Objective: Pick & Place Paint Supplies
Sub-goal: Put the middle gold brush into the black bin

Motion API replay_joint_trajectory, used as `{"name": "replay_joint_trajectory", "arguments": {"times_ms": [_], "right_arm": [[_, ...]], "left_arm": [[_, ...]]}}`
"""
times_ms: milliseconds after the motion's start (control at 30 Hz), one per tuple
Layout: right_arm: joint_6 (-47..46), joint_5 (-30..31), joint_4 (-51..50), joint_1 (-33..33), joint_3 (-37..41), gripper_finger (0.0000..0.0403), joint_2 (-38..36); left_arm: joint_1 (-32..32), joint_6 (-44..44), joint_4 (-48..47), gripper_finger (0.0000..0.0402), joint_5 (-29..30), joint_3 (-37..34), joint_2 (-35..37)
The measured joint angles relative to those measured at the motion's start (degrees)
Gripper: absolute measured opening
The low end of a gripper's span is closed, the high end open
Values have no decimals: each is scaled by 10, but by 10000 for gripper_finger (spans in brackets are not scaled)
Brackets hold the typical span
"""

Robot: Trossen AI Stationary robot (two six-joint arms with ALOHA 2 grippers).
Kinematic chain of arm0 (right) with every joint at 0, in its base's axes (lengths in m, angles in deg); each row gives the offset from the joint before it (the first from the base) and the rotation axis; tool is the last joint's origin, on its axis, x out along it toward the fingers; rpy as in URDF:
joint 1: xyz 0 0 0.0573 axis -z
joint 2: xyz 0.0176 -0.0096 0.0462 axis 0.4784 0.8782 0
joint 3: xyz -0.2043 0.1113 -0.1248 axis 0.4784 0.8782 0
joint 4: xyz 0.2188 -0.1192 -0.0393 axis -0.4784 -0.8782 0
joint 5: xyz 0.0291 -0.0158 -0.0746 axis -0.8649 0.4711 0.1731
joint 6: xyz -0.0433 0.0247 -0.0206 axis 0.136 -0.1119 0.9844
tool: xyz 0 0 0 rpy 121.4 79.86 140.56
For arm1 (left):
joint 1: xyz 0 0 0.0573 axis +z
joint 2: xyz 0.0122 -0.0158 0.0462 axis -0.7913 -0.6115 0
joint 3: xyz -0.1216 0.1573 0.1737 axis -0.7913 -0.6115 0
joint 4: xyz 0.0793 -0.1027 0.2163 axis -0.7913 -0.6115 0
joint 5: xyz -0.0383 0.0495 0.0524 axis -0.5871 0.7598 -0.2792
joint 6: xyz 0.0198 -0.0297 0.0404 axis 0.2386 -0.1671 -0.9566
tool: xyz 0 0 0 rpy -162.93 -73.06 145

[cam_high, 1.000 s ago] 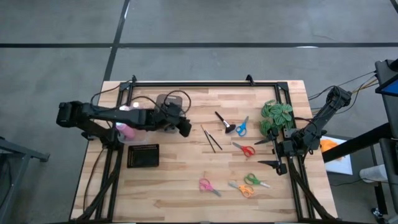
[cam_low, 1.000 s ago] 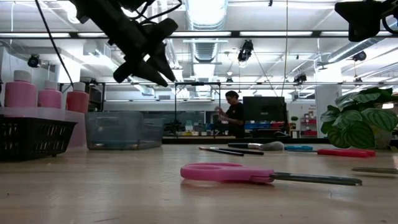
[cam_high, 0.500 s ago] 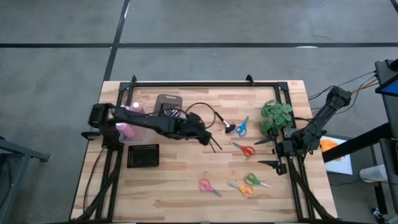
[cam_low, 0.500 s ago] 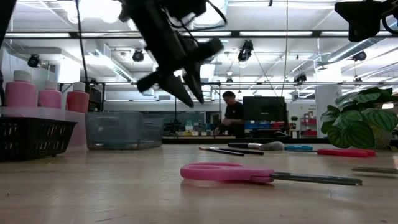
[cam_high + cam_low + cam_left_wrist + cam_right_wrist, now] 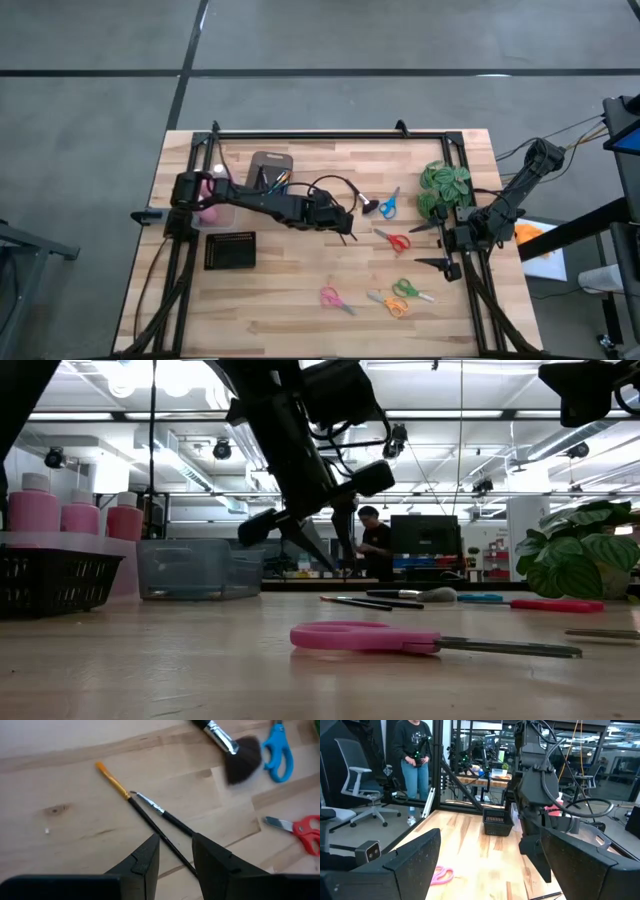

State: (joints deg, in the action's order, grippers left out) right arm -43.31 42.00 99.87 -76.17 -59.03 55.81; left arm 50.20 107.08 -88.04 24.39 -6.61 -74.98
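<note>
A wooden desk (image 5: pixel 280 300) fills the middle of the high view. A leafy plant (image 5: pixel 444 187) sits at right, a black basket (image 5: pixel 230 250) lower left. Blue scissors (image 5: pixel 389 204), red scissors (image 5: pixel 393 241) and pink scissors (image 5: pixel 334 299) lie scattered centre and lower right.
</note>
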Motion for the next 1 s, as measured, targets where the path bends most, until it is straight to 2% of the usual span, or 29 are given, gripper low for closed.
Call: {"name": "replay_joint_trajectory", "arguments": {"times_ms": [167,333,833,1000], "right_arm": [[0,0,0,0,0,341,0],[1,0,0,0,0,341,0],[0,0,-1,0,0,341,0],[0,0,-1,0,0,341,0]], "left_arm": [[2,15,6,118,-1,-3,-10],[3,-13,53,118,15,-3,-22],[4,-16,61,118,-6,-8,-34],[4,-16,100,118,-7,-38,-34]]}}
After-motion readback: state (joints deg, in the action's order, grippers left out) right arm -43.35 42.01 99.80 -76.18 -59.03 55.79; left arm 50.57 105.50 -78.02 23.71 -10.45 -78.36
